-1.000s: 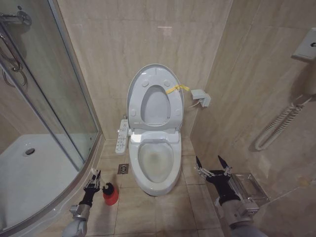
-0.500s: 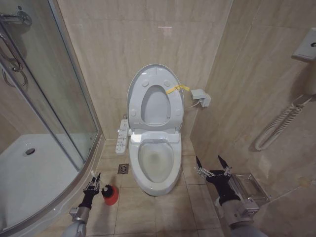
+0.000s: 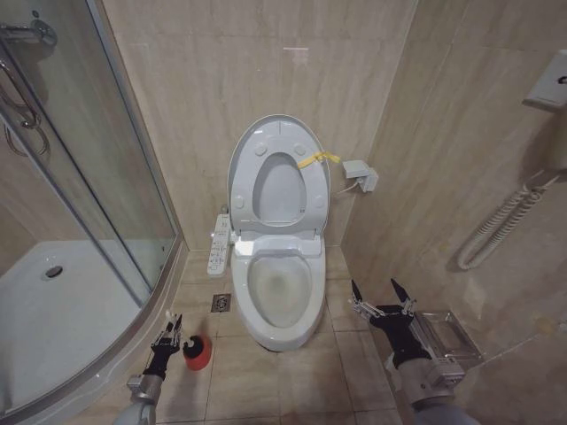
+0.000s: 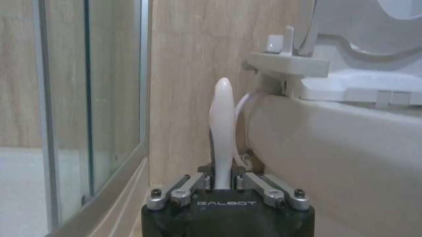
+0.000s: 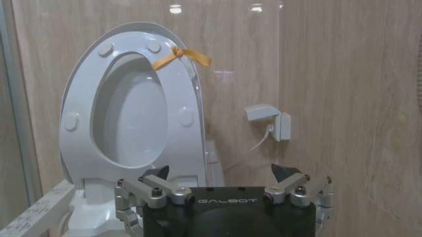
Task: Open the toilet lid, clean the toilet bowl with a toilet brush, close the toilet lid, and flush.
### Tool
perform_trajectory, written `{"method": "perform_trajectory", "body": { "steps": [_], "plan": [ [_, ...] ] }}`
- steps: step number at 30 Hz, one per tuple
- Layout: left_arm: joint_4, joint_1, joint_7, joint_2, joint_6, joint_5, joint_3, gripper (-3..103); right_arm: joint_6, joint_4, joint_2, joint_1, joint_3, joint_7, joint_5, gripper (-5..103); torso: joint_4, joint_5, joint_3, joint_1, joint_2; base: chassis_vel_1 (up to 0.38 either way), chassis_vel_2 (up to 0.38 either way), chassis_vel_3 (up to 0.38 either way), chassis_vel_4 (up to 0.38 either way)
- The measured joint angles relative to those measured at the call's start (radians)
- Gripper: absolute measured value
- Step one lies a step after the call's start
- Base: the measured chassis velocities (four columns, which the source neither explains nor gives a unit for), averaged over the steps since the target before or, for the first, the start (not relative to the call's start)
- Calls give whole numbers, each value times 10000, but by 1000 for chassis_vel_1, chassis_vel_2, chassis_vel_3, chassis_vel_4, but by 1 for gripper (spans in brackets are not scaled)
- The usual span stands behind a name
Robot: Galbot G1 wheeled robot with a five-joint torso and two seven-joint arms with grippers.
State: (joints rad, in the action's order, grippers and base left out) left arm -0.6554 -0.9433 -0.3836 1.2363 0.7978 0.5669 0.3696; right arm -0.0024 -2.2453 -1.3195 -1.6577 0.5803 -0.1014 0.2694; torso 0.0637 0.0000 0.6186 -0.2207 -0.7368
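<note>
We are seeing even, warm indoor light across the head view, with no hard shadows on the floor tiles (image 3: 266, 372). Two ceiling lamps are reflecting as small bright spots on the glossy wall tiles (image 5: 218, 49) in the right wrist view. The shower glass (image 3: 106, 177) is showing faint reflections. The head view is bending straight lines near its edges, as the shower frame is curving outward. In the left wrist view the white brush handle (image 4: 223, 128) is glowing slightly overexposed, and the toilet bowl (image 4: 343, 158) beside it is looking soft. The raised toilet lid (image 5: 125, 108) is staying fairly sharp, shaded grey inside.
</note>
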Motion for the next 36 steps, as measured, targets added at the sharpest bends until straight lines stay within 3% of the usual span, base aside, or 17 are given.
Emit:
{"method": "perform_trajectory", "body": {
  "steps": [9,16,27,36],
  "plan": [
    [585,62,-22,99,194,-6,-169,16,0,0,0,0,0,0,0,100,2,0,0,0,0,0,0,0,0],
    [331,-186,175,114,198,145,-109,16,0,0,0,0,0,0,0,100,1,0,-1,0,0,0,0,0,0],
    [386,-519,372,425,224,-488,244,16,0,0,0,0,0,0,0,100,2,3,-1,0,-1,0,0,0,0],
    [26,-1051,1609,593,192,-1430,297,14,0,0,-1,-1,1,-2,-1,100,3,-3,1,0,-2,0,0,0,0]
  ]
}}
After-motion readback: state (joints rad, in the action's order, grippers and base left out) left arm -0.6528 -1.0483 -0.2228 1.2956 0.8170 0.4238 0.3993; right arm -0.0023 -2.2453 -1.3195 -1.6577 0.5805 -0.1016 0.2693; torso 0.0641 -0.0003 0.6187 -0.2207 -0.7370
